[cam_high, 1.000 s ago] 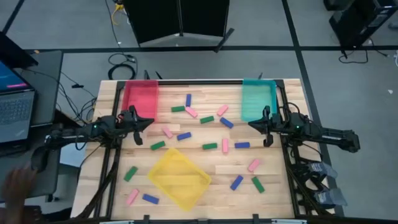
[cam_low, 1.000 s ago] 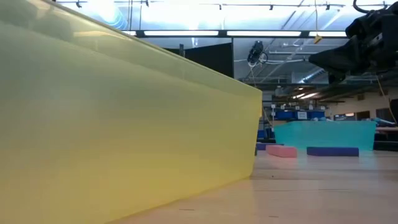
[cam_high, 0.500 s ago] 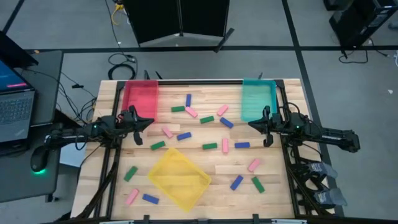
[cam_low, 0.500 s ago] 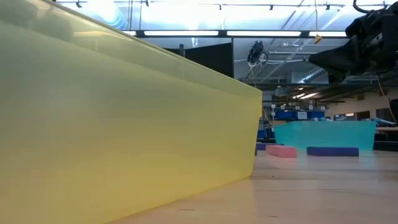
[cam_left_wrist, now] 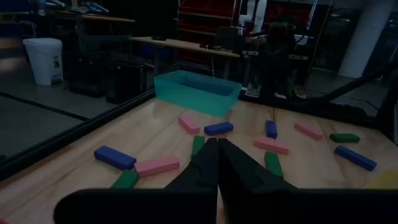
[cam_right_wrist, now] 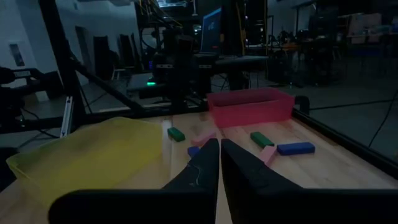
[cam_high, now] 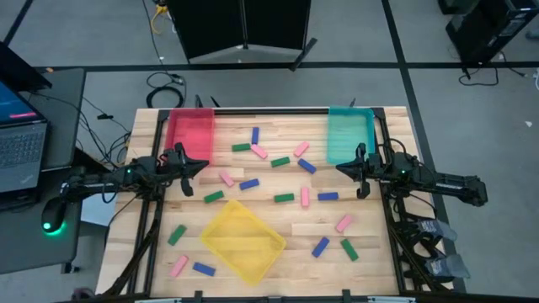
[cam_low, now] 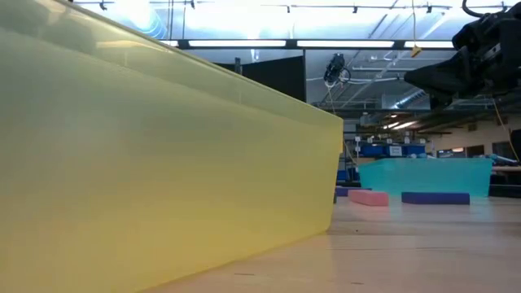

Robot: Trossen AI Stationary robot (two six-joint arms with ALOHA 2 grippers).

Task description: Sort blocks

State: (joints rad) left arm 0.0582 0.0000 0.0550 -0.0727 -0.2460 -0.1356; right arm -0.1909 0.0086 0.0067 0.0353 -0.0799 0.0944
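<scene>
Several pink, green and blue blocks lie flat and scattered on the wooden table, among them a pink one (cam_high: 226, 179), a blue one (cam_high: 249, 183) and a green one (cam_high: 284, 198). My left gripper (cam_high: 200, 166) hovers shut above the table near the red tray (cam_high: 189, 130), pointing level toward the right. My right gripper (cam_high: 340, 168) hovers shut near the teal tray (cam_high: 349, 135), pointing level toward the left. In the wrist views both grippers (cam_left_wrist: 217, 148) (cam_right_wrist: 219, 148) hold nothing.
A yellow tray (cam_high: 242, 240) stands askew near the front edge, and its wall (cam_low: 163, 163) fills most of the low view. The teal tray (cam_low: 423, 175) shows beyond it, with a pink block (cam_low: 368, 197) and a blue block (cam_low: 435, 198). A laptop (cam_high: 17, 139) sits left of the table.
A person's hand at the desk left of the table has drawn out of view. Both arms and all blocks have kept still.
</scene>
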